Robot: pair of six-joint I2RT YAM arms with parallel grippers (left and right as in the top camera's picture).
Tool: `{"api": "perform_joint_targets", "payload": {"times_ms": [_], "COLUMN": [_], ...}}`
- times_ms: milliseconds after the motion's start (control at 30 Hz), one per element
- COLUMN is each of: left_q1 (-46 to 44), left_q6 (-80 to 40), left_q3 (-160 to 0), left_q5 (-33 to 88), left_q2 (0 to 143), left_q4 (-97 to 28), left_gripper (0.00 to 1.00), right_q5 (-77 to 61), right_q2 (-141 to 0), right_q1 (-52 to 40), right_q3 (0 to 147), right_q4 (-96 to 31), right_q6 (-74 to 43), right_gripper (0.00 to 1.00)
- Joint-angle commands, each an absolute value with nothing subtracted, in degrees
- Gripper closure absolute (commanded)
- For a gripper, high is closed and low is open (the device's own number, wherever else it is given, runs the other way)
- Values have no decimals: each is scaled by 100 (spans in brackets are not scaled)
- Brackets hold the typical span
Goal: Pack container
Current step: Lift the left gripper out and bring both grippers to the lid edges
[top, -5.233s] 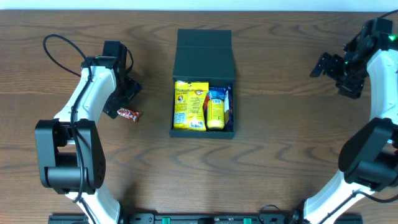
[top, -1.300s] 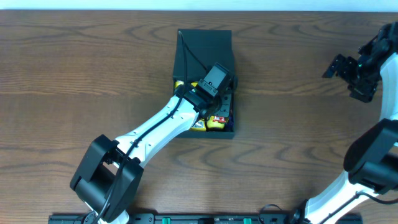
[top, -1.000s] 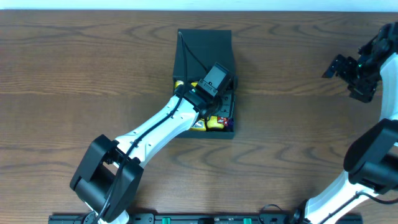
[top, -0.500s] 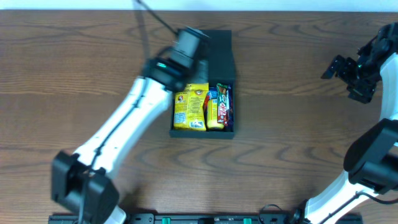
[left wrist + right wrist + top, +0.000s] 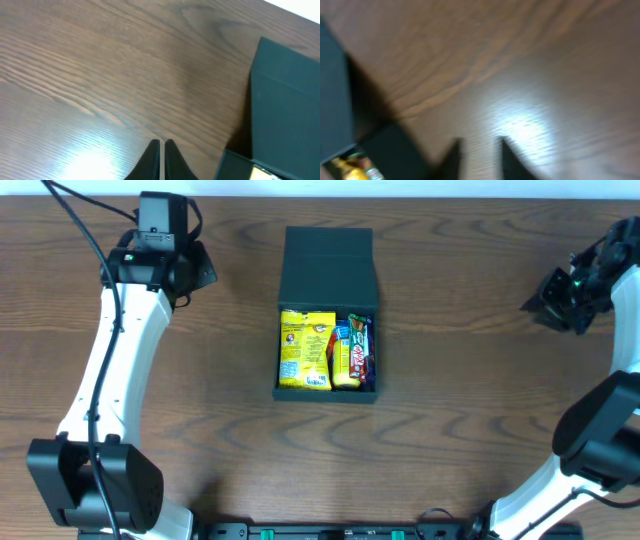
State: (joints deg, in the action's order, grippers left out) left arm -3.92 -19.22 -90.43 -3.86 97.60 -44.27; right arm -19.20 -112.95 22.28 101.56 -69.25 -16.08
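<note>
Dark brown wood grain covers the whole bench (image 5: pixel 480 430), with a pale strip of wall showing along the far edge. Your box (image 5: pixel 328 265) sits at the middle of the bench, a little nearer the far edge than the near one. It is open, and its lid lies back flat toward the far edge.

Inside the box you can see three snacks side by side. A large yellow packet (image 5: pixel 306 350) fills the left half. A smaller yellow packet (image 5: pixel 345 362) with a blue top lies next to it, and a red bar (image 5: pixel 361 352) lies along the right wall. All three lie flat with their long sides running from the far edge to the near edge.

Your left arm reaches up to the far left corner of the bench, well apart from the box. On the left wrist view the left fingers (image 5: pixel 156 152) are pressed together with nothing between them. They hang over bare wood, with the box off to their right.

Your right arm stands by the right edge, in the far half of the bench and well clear of the box. The right wrist view is blurred, but the right fingers (image 5: pixel 453 155) stand apart, with bare wood showing between them and a bright glare patch beyond the right-hand one. One corner of the box and a bit of yellow show at the lower left of that view.
</note>
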Motion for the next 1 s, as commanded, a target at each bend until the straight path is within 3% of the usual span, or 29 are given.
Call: {"api": "perform_joint_targets", "payload": {"times_ms": [0,100,267,500,700,967], "left_q1": [-333,-327,-311,-318,-454,-502], "left_q6": [-1739,-1778,-1850,-2335,-2311,-2512], "left_q3": [-9122,-9120,-9126,-10036,-11115,-11118], "left_q5": [-429,-148,1479,3089,3245,3295], "left_q2": [9741,9904,10785,12355,13301,13740], "left_q4": [-4298,-4027,-3264,-2912,-3894,-3962], "left_gripper": [94,95,94,94,94,94], "right_q5": [-2515,-2512,-2683,-4215,-4442,-4438], "right_q2": [-11273,-11286,-11579,-12796,-13450,-13614], "right_q1": [2008,1505,578,311,178,-145], "right_q3": [10265,10265,10265,10300,10357,10353], "right_q4": [-6842,-6549,-5776,-4764,-4965,-4748], "right_q6": [-1734,-1732,-1732,-2340,-2353,-2226], "right_gripper": [98,98,98,99,99,98]}}
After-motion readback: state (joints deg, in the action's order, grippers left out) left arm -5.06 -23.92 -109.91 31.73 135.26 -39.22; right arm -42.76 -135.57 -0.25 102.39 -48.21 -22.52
